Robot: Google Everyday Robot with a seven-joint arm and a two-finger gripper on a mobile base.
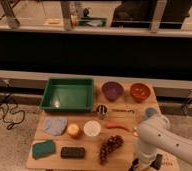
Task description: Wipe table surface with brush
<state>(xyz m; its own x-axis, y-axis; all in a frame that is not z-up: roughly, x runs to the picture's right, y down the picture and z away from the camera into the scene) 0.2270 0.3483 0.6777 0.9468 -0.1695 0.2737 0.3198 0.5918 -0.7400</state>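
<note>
One gripper (147, 163) at near-right edge of table surface (91, 160), brush hidden, axis unclear

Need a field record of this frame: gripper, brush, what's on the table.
gripper: low over the front right of the table surface, right of the grapes
brush: slim dark tip beside the gripper at the front edge; grasp unclear
back row: green tray, purple bowl, orange bowl
front left: green sponge, black block
</note>
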